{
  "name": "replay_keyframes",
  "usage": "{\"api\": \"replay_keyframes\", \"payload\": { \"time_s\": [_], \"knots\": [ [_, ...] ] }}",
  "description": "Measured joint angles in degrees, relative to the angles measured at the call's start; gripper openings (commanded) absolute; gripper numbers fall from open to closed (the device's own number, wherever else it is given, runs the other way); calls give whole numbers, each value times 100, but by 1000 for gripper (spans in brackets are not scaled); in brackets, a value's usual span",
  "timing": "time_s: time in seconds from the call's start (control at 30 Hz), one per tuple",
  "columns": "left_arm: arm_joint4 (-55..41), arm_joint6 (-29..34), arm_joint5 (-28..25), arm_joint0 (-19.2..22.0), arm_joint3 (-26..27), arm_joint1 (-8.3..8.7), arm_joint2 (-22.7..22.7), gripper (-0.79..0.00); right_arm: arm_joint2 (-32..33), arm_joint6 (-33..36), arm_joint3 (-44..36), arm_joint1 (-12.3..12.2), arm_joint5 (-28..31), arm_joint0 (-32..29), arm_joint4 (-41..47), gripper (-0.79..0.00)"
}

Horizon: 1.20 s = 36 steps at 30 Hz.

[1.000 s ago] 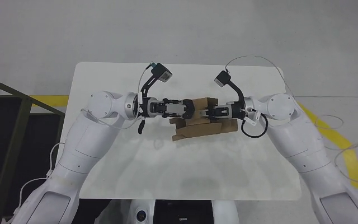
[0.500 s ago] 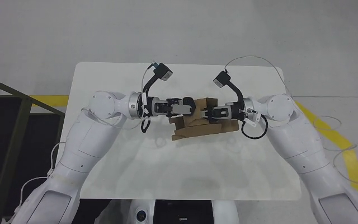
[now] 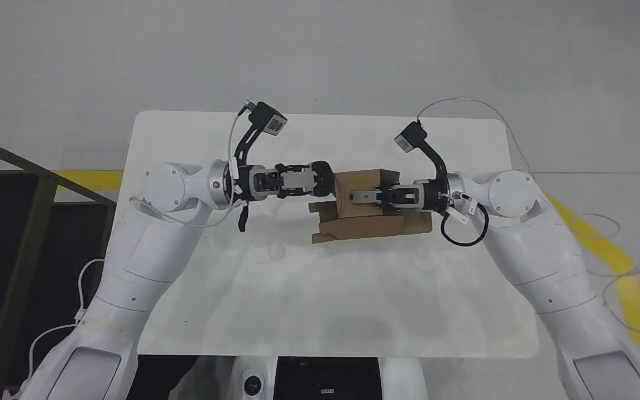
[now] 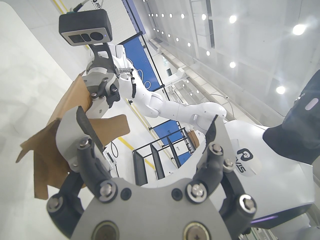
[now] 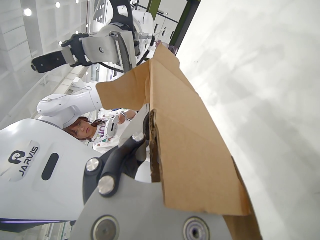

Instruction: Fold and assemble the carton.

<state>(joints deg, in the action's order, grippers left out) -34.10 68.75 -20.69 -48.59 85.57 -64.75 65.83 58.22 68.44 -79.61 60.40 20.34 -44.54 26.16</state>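
The left gripper (image 3: 320, 180) has drawn back from the brown corrugated cardboard carton (image 3: 372, 226) and now sits just beside its left edge, jaws spread wide with nothing between them. A second ago it was pressed in against that side. The right gripper (image 3: 365, 197) stays clamped on an upright wall of the carton, which hangs half-folded, flaps loose, above the middle of the white table (image 3: 300, 300). The release suggests a fold finished or a regrasp coming — the box looks far from assembled.
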Motion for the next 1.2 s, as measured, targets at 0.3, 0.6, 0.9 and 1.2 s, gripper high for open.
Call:
{"api": "replay_keyframes", "payload": {
  "time_s": [0.3, 0.6, 0.9, 1.2],
  "knots": [
    [13, 33, 103, -123, -145, 29, 85, 0, 75, 55, -155, -10, -33, -95, 39, -785],
    [-16, 22, 124, -86, -413, 43, 173, 0, -26, 207, -242, 26, -33, -54, 49, -785],
    [-66, 14, 137, 9, -461, 9, 54, 0, -245, 325, -251, 99, -40, 36, 94, -785],
    [-48, 60, 97, 89, -481, -18, -44, 0, -518, 446, -101, 207, 2, 205, 177, -785]
  ]
}}
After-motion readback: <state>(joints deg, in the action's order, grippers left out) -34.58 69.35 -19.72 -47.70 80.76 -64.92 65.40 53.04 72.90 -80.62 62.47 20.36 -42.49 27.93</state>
